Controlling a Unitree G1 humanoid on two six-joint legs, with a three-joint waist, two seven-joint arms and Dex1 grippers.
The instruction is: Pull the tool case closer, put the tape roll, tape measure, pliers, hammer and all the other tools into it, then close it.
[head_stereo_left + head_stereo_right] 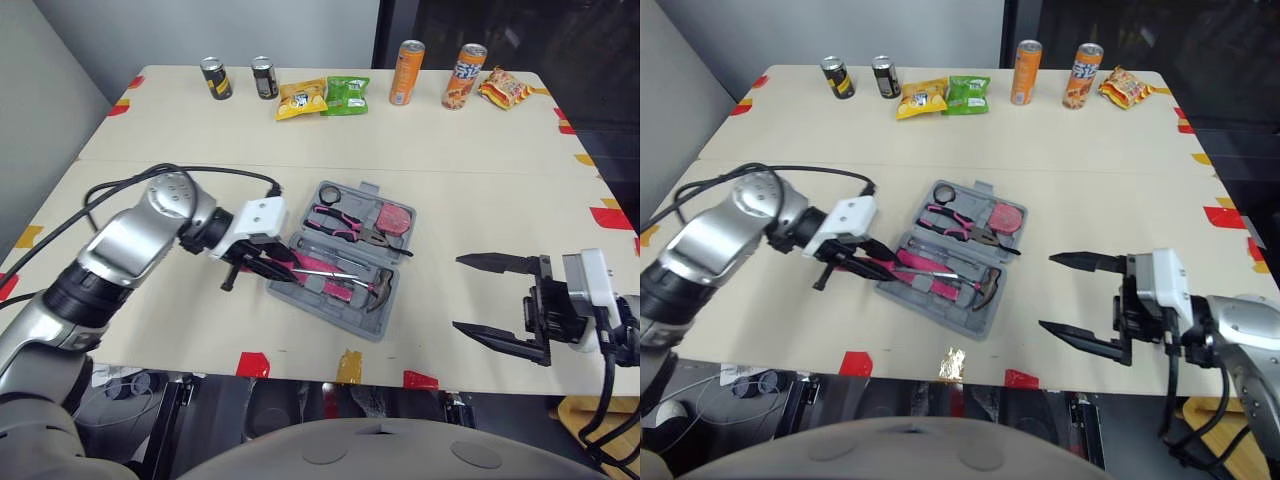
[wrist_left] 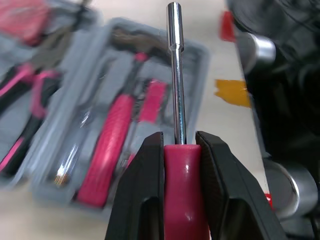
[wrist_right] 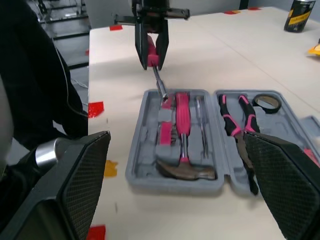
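Left fingers (image 2: pixel 145 175) clamped on the pink-handled, steel-shafted screwdriver (image 2: pixel 176 100), its shaft aimed straight into the open grey plastic tool case (image 3: pixel 137 155); right fingers (image 1: pixel 495 262) spread apart, farther off.

Brushed silver shells cover the humanoid's left arm (image 1: pixel 120 245), which swells into a rounded joint cap (image 1: pixel 172 197), with a black band (image 1: pixel 72 292) between its segments. A black cable (image 1: pixel 215 170) loops along the arm to a white, boxy wrist block (image 1: pixel 255 222). The left gripper (image 2: pixel 179 137) ends in two glossy black fingers (image 2: pixel 145 195) with smooth, tapering faces. On the right arm (image 1: pixel 1252 325), grey casing meets a white housing (image 1: pixel 592 282) and a black bracket (image 1: pixel 545 310), with dark leads (image 1: pixel 603 395) hanging below. The right gripper (image 1: pixel 458 293) carries two long, pointed black fingers whose pads (image 3: pixel 85 185) show a fine cross-hatched grip pattern.
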